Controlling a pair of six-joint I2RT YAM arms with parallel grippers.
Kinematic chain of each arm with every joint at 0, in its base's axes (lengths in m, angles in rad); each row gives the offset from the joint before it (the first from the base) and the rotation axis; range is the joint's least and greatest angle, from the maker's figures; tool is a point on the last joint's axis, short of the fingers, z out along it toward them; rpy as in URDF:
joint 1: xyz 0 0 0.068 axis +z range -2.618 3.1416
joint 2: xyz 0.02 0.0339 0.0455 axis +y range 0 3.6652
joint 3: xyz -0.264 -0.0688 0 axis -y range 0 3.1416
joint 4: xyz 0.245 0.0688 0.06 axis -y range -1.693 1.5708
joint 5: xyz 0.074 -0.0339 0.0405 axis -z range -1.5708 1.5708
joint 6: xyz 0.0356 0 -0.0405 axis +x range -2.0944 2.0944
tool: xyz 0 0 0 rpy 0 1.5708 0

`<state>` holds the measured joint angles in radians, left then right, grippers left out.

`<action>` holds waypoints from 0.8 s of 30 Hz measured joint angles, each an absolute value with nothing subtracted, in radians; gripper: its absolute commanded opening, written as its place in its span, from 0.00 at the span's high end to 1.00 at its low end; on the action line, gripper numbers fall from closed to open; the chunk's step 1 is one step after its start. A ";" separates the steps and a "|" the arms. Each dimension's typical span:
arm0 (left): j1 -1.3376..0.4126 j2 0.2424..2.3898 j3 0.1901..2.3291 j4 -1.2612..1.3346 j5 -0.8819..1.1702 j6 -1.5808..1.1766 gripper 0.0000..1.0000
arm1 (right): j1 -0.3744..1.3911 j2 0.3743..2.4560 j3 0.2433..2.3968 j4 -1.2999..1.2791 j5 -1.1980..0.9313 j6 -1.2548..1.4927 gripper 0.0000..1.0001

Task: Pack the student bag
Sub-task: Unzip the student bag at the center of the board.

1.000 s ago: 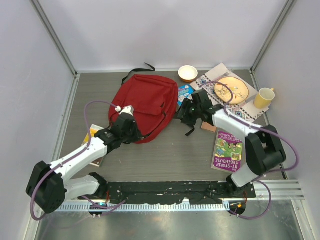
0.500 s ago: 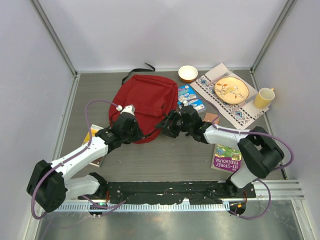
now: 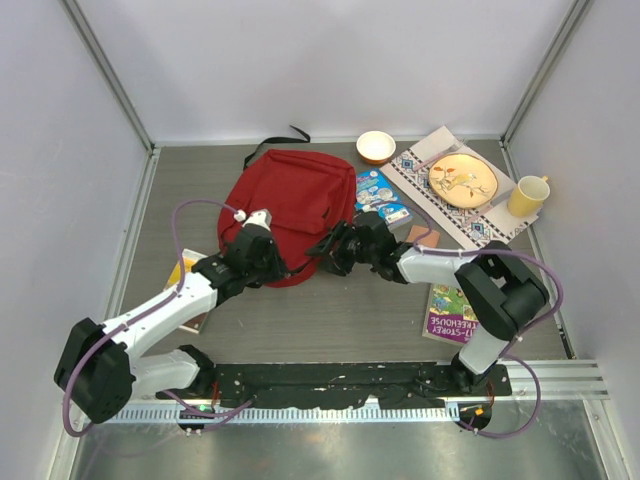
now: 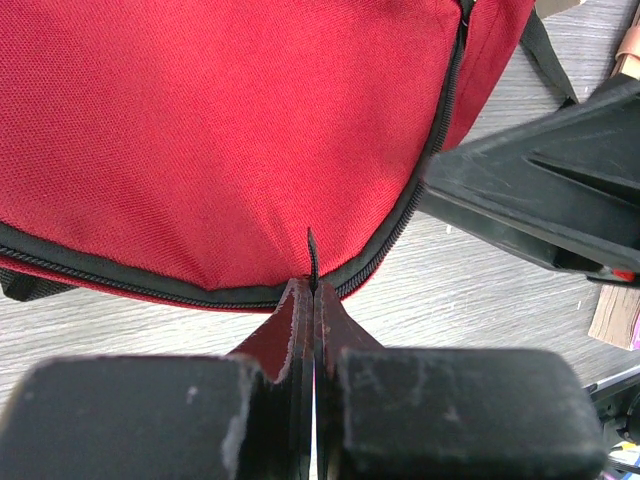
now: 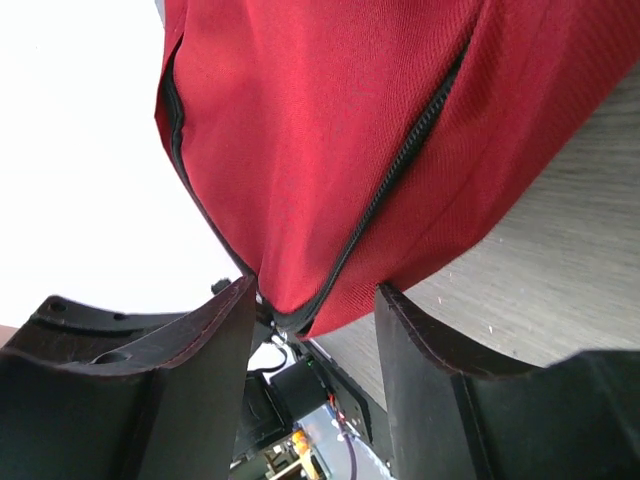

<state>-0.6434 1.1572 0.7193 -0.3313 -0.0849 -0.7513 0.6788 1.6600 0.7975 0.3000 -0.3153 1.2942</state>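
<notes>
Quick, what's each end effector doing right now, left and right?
Left end effector: closed, pinching the student bag at its zipper edge.
Right end effector: open, straddling a corner of the bag.

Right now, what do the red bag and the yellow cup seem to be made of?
The red bag: woven cloth, probably synthetic, matte; the left wrist view shows a fine weave and soft folds. The yellow cup: ceramic or plastic, smooth; too small to tell which.

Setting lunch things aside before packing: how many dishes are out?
3: a bowl at the far edge right of the bag, a plate on the mat, a mug right of the mat. None looks hidden.
</notes>
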 measured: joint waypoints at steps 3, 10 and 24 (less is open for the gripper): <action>-0.647 1.162 0.723 -0.331 -0.085 -0.751 1.00 | 0.679 1.710 0.829 0.301 -0.317 1.300 0.53; -0.648 1.168 0.735 -0.329 -0.085 -0.742 1.00 | 0.679 1.807 0.864 0.322 -0.339 1.319 0.95; -0.655 1.130 0.750 -0.422 -0.221 -0.693 1.00 | 0.615 1.739 1.018 0.089 -0.313 1.068 0.99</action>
<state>-0.6548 1.1301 0.7498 -0.4217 -0.2207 -0.6930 0.6151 1.7390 1.0180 0.0891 -0.3130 1.0683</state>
